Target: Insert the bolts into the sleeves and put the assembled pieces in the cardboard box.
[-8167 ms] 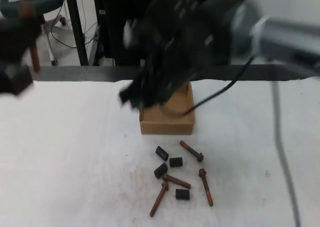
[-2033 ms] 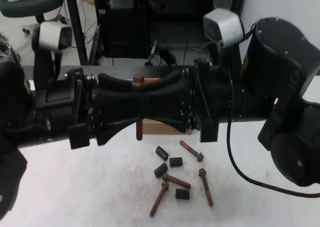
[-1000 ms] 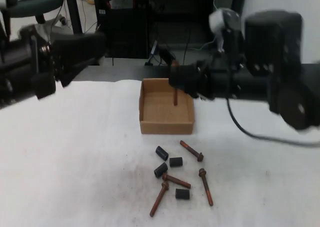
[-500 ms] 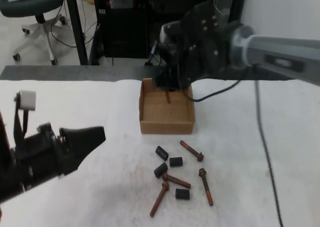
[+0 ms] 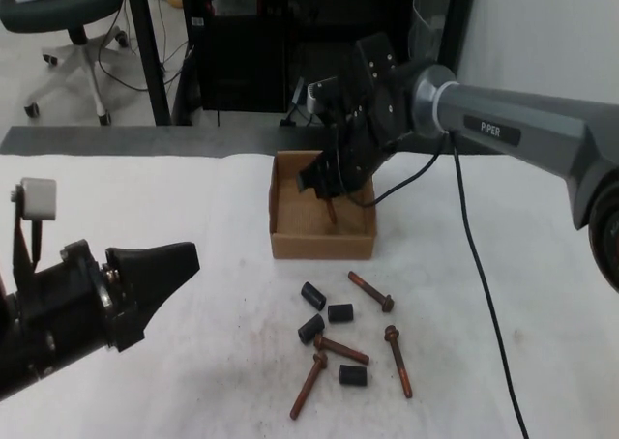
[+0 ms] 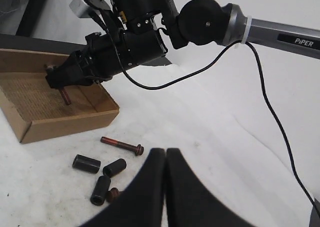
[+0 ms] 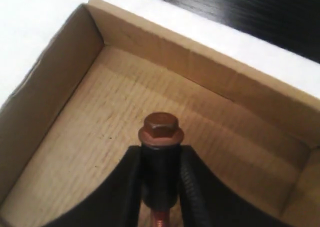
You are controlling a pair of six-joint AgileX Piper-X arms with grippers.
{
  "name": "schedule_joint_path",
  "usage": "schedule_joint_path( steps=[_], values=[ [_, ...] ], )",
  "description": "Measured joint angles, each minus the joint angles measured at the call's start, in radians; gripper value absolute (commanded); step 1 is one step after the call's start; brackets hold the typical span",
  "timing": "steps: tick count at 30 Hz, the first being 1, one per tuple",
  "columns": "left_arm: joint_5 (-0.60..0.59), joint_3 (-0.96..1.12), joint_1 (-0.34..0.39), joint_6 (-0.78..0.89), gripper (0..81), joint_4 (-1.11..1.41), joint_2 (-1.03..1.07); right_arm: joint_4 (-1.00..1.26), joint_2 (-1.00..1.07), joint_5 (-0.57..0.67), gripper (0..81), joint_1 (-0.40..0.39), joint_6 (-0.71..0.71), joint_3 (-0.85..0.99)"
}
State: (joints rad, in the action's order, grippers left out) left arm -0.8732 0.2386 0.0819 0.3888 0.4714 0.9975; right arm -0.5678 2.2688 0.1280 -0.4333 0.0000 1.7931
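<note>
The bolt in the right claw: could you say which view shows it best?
The right wrist view: the bolt is close up, inside a dark sleeve in the right claw. The other two views show it small, over the box.

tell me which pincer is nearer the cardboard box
Right. The right pincer hangs over the cardboard box, holding a sleeved bolt down into it. The left pincer is apart from the box, over the bench.
</note>
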Motion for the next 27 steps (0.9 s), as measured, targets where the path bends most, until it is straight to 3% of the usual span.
schedule_joint_path(
  steps=[2,4,10,20,27],
  values=[
    [0.003,0.0,0.0,0.0,0.3,0.0,0.0,-0.005,0.0,0.0,32.2,0.002,0.0,0.004],
    [0.003,0.0,0.0,-0.01,0.3,0.0,0.0,-0.011,0.0,0.01,39.1,0.002,0.0,0.004],
    [0.003,0.0,0.0,-0.021,0.3,0.0,0.0,-0.052,0.0,0.025,33.1,0.002,0.0,0.006],
    [0.003,0.0,0.0,-0.039,0.3,0.0,0.0,-0.143,-0.14,0.087,33.3,0.002,-0.058,0.006],
    [0.003,-0.001,0.0,-0.074,0.3,-0.025,0.0,-0.515,-0.323,0.28,33.3,0.002,-0.313,0.02]
  ],
)
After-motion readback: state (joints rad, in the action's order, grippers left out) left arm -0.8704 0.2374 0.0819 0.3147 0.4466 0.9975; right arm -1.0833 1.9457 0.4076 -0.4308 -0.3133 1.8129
